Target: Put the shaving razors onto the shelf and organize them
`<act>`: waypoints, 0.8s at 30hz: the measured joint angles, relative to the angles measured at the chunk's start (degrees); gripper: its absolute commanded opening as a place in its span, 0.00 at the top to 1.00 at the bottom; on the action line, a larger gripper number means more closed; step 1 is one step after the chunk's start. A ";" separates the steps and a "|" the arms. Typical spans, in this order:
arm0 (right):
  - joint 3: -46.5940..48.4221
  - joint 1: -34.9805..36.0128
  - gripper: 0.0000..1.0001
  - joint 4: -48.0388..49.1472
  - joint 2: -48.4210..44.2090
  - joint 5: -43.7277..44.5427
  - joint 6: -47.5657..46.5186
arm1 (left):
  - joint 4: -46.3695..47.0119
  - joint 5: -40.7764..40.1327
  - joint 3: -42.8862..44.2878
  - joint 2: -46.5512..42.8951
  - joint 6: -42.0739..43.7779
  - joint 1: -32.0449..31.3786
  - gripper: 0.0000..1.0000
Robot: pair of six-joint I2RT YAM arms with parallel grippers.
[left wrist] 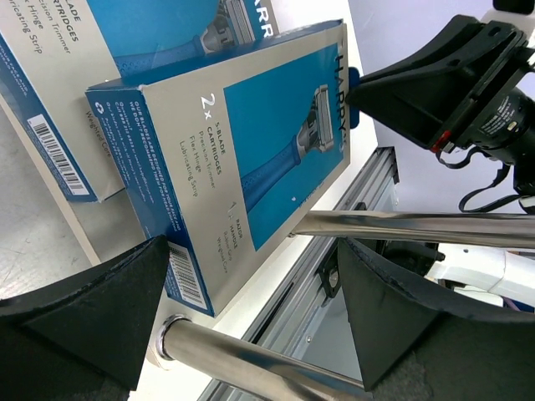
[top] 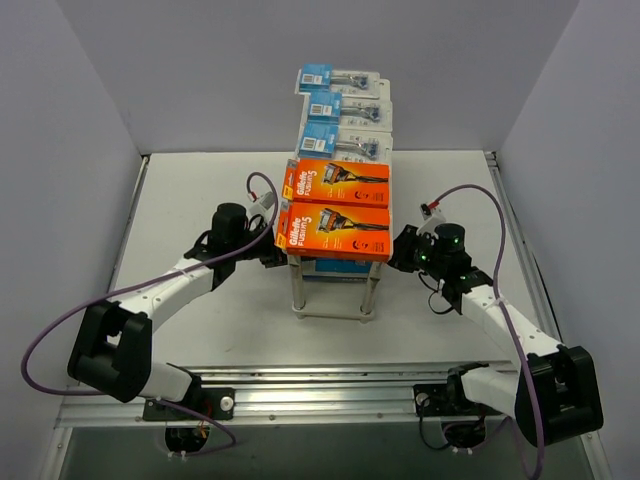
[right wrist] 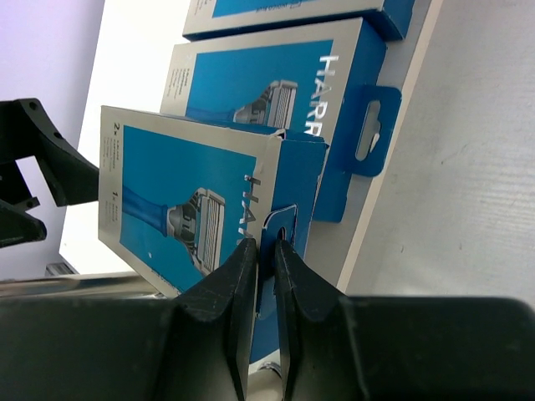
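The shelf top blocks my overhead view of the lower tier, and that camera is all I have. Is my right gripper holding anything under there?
Observer: Yes. The right wrist camera shows the right gripper shut on the blue hang tab of a blue-and-white box.
Operator: What about the left side?
Observer: The left gripper is open. Its fingers stand wide at that box's barcode end, not clamping it.
Operator: Anything else down there?
Observer: A second box and a third box lie beyond the held one.
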 measured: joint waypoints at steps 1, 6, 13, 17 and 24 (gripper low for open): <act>-0.31 0.11 0.90 -0.22 -0.35 0.04 0.00 | -0.04 -0.02 -0.13 -0.20 0.00 -0.02 0.10; -1.64 0.61 0.90 -1.33 -2.21 0.09 0.00 | -0.24 -0.24 -0.76 -1.31 0.00 -0.22 0.10; -2.19 1.36 0.90 -2.14 -4.42 0.76 0.13 | -0.57 -0.96 -2.38 -3.23 -0.04 -0.96 0.10; -3.32 2.34 0.90 -2.12 -5.25 1.05 0.61 | -0.61 -2.12 -3.28 -3.96 -0.07 -1.03 0.10; -4.74 4.17 0.90 -2.16 -5.38 1.86 1.51 | -0.70 -3.98 -4.79 -6.19 -0.07 -1.07 0.10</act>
